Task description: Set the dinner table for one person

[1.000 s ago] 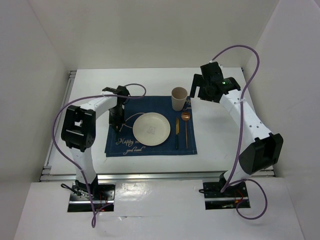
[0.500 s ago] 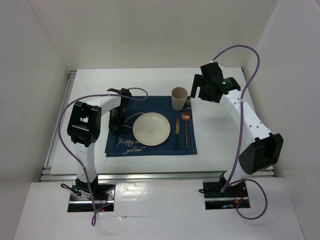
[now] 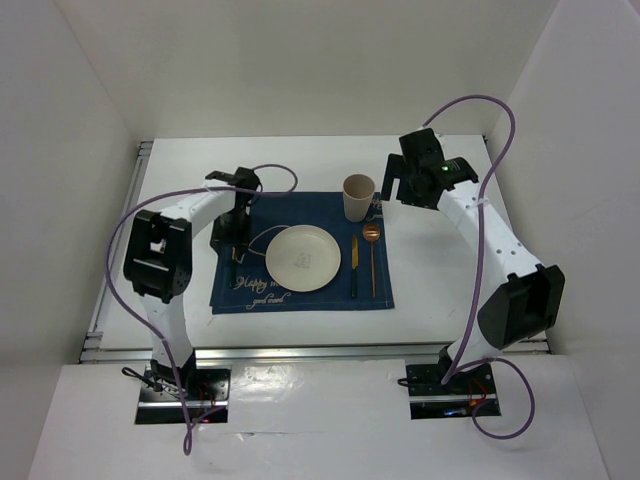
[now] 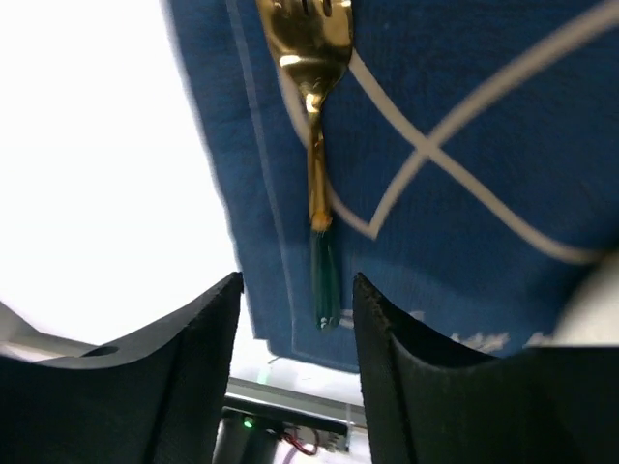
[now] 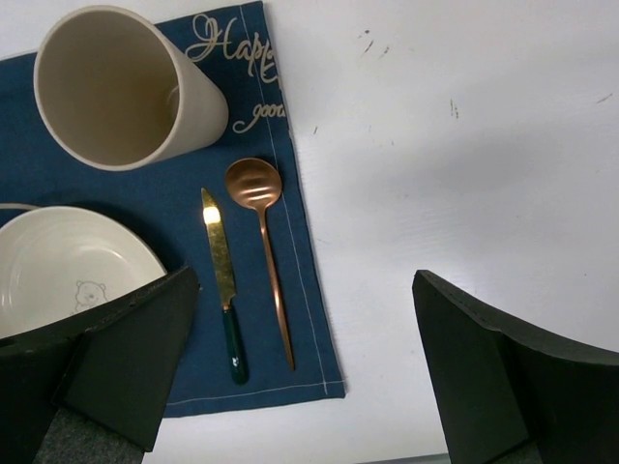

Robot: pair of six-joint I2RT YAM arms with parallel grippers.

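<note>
Dinner table (image 3: 300, 160), a large flat white rectangular top with aluminium rails, lies beneath both arms and carries a navy cloth placemat (image 3: 330, 297) holding a cream round plate (image 3: 303, 258), beige cup (image 3: 358, 196), gold knife (image 3: 354, 265) and copper spoon (image 3: 372, 255). Left gripper (image 4: 297, 290) hovers, jaws parted and grasping nothing, over a gold green-handled fork (image 4: 314, 145) lying near the mat's left edge. Near the cup, the right gripper (image 5: 305, 278) is spread wide and grips nothing.

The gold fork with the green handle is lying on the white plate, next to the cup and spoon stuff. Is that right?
Not quite. The gold fork with the green handle is lying on the blue placemat, beside the plate, not on it. The left wrist view shows it flat on the cloth.
</note>
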